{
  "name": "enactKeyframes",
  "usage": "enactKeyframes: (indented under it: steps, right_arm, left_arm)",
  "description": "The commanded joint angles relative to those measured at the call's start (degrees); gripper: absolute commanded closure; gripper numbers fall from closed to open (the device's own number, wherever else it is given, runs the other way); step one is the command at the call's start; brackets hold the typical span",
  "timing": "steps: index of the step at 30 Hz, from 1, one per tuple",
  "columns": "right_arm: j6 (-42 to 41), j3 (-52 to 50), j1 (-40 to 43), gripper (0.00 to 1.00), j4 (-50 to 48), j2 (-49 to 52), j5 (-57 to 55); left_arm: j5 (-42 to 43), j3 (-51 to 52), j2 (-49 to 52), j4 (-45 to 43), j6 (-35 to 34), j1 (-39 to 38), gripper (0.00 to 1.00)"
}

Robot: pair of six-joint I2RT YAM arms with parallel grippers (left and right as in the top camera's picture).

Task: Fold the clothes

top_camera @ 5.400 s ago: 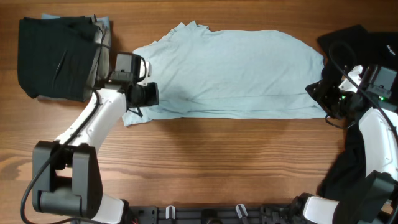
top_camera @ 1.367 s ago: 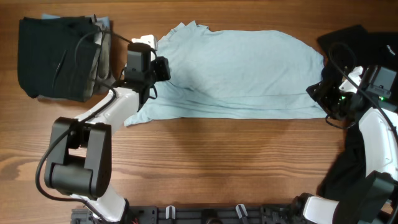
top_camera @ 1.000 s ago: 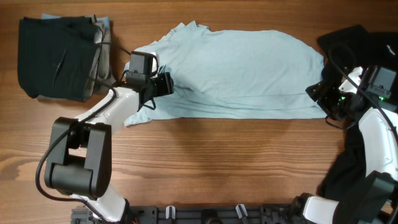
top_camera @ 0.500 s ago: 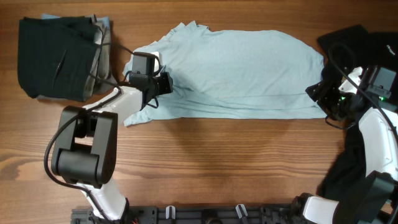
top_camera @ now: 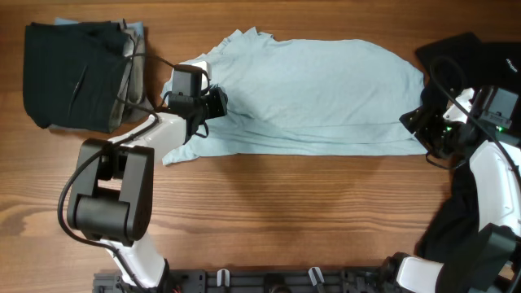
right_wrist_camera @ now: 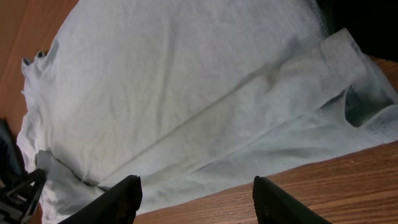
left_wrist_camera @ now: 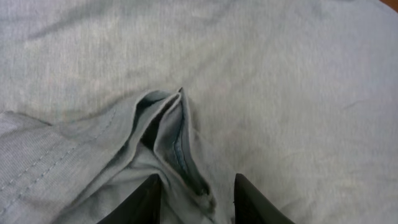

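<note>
I am straddling a raised fold of the light-blue T-shirt (top_camera: 317, 89) with my left gripper (left_wrist_camera: 196, 202). Its jaws are drawn partway in, with the bunched cloth loose between them near the shirt's left end. My right gripper (right_wrist_camera: 196, 190) is hovering at the shirt's right end, jaws standing part open and holding nothing. The shirt is lying flat across the far half of the wooden table (top_camera: 285, 212). A black garment (top_camera: 464, 53) is lying beside my right arm, and a folded dark stack (top_camera: 73, 77) is sitting at the far left.
</note>
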State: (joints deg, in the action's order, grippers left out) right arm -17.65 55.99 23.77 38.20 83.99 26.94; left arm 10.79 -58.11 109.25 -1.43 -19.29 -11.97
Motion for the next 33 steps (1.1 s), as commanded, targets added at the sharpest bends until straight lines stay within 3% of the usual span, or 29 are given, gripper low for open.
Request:
enactKeyframes:
  steps: [1, 7, 8, 10, 13, 17, 20, 23, 27, 33]
  right_arm:
    - [1.1, 0.8, -0.2, 0.38, -0.1, -0.7, -0.6]
    - [1.1, 0.8, -0.2, 0.38, -0.2, -0.7, -0.6]
    - [1.1, 0.8, -0.2, 0.38, 0.0, -0.7, -0.6]
    - [1.1, 0.8, -0.2, 0.38, 0.2, -0.7, -0.6]
    - [1.1, 0.8, -0.2, 0.38, 0.0, -0.7, -0.6]
    - [1.0, 0.8, -0.2, 0.38, -0.4, -0.7, -0.6]
    - [1.1, 0.8, -0.2, 0.38, -0.3, -0.7, -0.6]
    - [1.1, 0.8, -0.2, 0.38, 0.0, -0.7, -0.6]
    - [1.1, 0.8, -0.2, 0.38, 0.0, -0.7, -0.6]
    - [1.1, 0.8, -0.2, 0.38, 0.0, -0.7, -0.6]
  left_arm:
    - [0.7, -0.3, 0.4, -1.2, -0.7, -0.3, 0.63]
    - [1.2, -0.4, 0.4, -2.4, -1.1, -0.3, 0.62]
    - [1.6, -0.4, 0.4, -1.5, -1.1, -0.3, 0.58]
    - [1.8, -0.4, 0.4, 1.1, -1.1, -0.3, 0.41]
    - [1.8, -0.3, 0.4, 2.3, -0.9, -0.3, 0.43]
    - [1.3, -0.3, 0.4, 1.1, -0.9, -0.3, 0.59]
    - [-0.4, -0.3, 0.4, 1.0, -0.9, -0.3, 0.62]
    - [-0.3, -0.3, 0.4, 0.5, -0.9, -0.3, 0.60]
    - [2.4, -0.4, 0.4, 0.5, -1.2, -0.3, 0.43]
    - [6.1, -0.4, -0.3, 3.0, -1.2, -0.1, 0.46]
